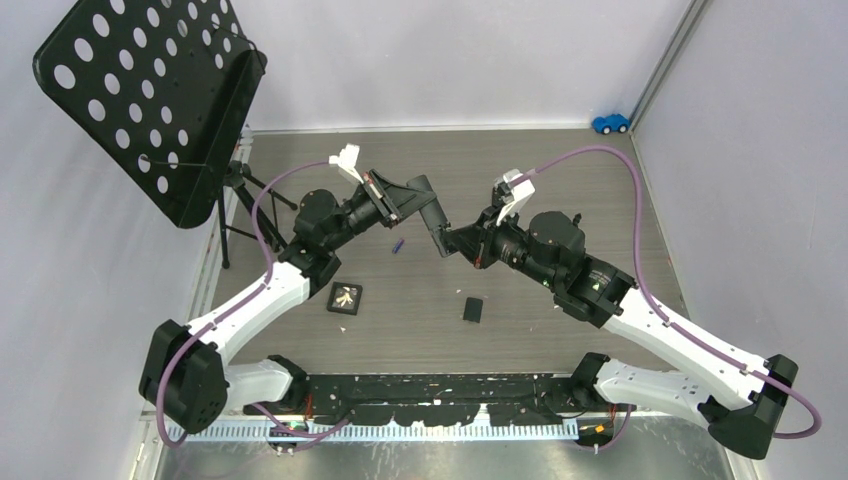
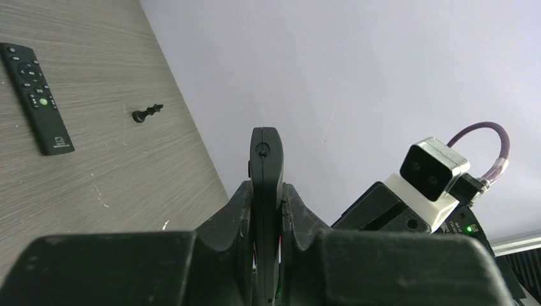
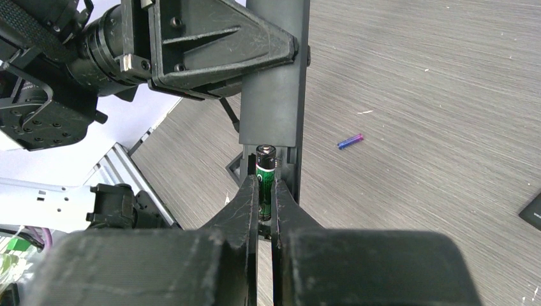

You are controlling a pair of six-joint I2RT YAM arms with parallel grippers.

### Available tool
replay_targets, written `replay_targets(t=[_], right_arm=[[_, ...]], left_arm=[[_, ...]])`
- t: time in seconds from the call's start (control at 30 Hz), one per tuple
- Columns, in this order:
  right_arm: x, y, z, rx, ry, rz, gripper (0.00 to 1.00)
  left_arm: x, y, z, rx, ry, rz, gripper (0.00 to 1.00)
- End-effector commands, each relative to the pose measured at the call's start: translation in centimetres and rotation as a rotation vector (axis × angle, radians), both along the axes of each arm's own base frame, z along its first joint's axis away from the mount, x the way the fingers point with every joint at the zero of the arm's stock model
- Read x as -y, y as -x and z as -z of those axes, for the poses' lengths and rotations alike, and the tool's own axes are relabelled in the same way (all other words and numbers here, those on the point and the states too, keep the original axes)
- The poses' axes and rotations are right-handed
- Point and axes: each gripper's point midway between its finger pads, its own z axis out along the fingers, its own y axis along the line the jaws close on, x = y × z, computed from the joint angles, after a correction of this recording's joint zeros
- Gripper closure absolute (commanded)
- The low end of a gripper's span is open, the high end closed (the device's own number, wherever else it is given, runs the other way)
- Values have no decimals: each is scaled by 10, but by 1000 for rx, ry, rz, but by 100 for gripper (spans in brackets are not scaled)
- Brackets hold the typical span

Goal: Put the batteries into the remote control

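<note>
My left gripper (image 2: 265, 192) is shut on a black remote control (image 2: 265, 156), held edge-on above the table; from above, the remote (image 1: 432, 218) slants down toward the right arm. My right gripper (image 3: 265, 186) is shut on a dark green battery (image 3: 265, 163), whose tip sits in the open battery bay at the remote's (image 3: 273, 95) lower end. In the top view the right gripper (image 1: 460, 241) meets the remote's end in mid-air. A blue battery (image 3: 350, 141) lies loose on the table (image 1: 398, 244) below the left gripper (image 1: 400, 203).
A second black remote (image 2: 37, 95) and a small black chess piece (image 2: 147, 113) lie on the table. A black cover plate (image 1: 473, 309) and a black square tile (image 1: 345, 298) lie near the front. A perforated music stand (image 1: 150, 100) stands at the left, a blue toy car (image 1: 610, 123) at the back right.
</note>
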Motion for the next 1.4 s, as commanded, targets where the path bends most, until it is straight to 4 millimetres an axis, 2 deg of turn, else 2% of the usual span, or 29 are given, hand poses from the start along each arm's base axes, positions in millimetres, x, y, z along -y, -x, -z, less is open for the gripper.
replay_targets(t=[0.0, 0.33, 0.5, 0.53, 0.8, 0.93, 1.07, 1.2, 1.37], right_arm=[[-2, 4, -7, 18, 17, -31, 92], [-6, 4, 0, 9, 11, -31, 91], [-6, 5, 10, -7, 49, -41, 90], [-9, 10, 13, -15, 59, -76, 89], [-4, 25, 55, -94, 241, -170, 89], [-1, 26, 75, -147, 294, -159, 86], [2, 19, 85, -193, 316, -106, 82], [2, 14, 83, -205, 303, -70, 77], [6, 5, 61, -154, 269, -14, 73]], left_arm=[[-1, 4, -34, 84, 86, 18, 100], [-3, 5, -45, 79, 141, 18, 100], [-3, 6, -48, 72, 156, 23, 100], [-3, 6, -49, 68, 162, 27, 100], [-2, 10, -63, 91, 186, 44, 100], [-2, 11, -73, 99, 214, 55, 100], [-3, 15, -82, 94, 264, 78, 100], [-2, 18, -81, 89, 266, 94, 100], [-3, 21, -73, 79, 263, 104, 100]])
